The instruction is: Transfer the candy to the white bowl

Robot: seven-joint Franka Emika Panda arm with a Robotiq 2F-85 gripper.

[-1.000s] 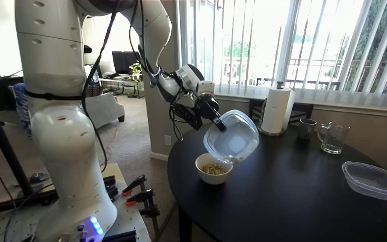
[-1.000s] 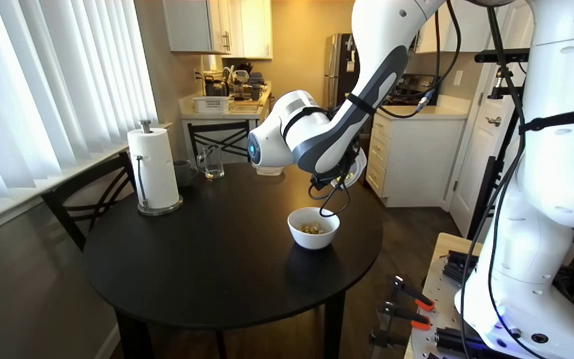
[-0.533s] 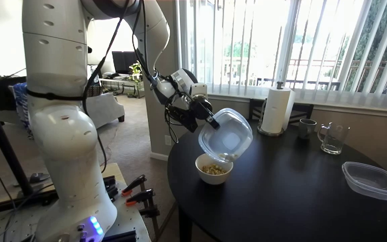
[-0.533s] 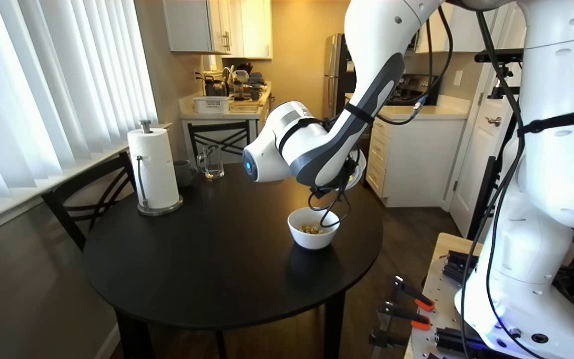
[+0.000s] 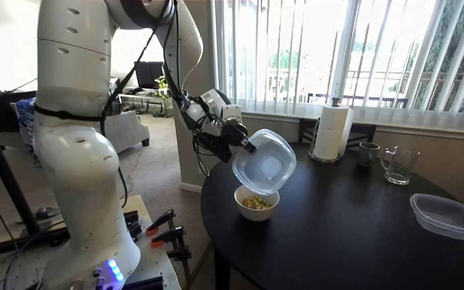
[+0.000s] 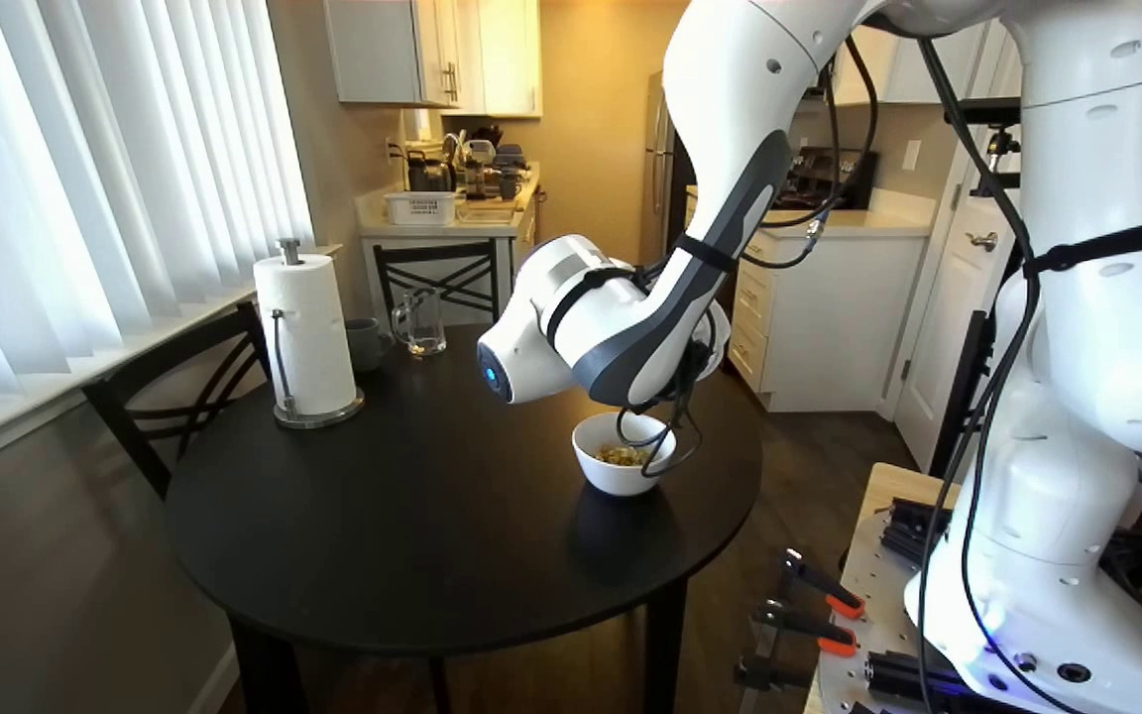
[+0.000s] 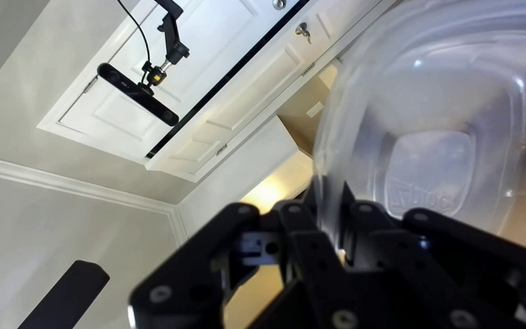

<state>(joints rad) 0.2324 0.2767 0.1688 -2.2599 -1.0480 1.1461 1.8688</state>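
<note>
Candy [image 5: 257, 203] lies heaped in the white bowl [image 5: 252, 216], which stands upright on the round black table [image 5: 336, 229]. As for writing, the wrist view shows raised lettering [image 7: 420, 197] along the base of a translucent plastic container [image 5: 265, 167], too blurred to read for certain. In an exterior view, a white plastic bin [image 6: 420, 209] on the kitchen counter carries dark lines of print, too small to make out.

The candy is a loose pile of small yellowish-tan pieces, some greener gold, some paler, with the bowl's bare inner wall showing above it. In an exterior view it reads as a darker, golden-brown patch, its single pieces hard to separate.

The gripper [image 7: 329, 208] is clenched on the wall of the translucent plastic container, pinching it near the rim. That container hangs steeply tilted, its lower edge overlapping the back rim of the bowl in an exterior view; whether the two touch, I cannot tell. Well apart on the table stand a paper towel roll [image 5: 329, 133] and a glass beer mug [image 5: 401, 167].
</note>
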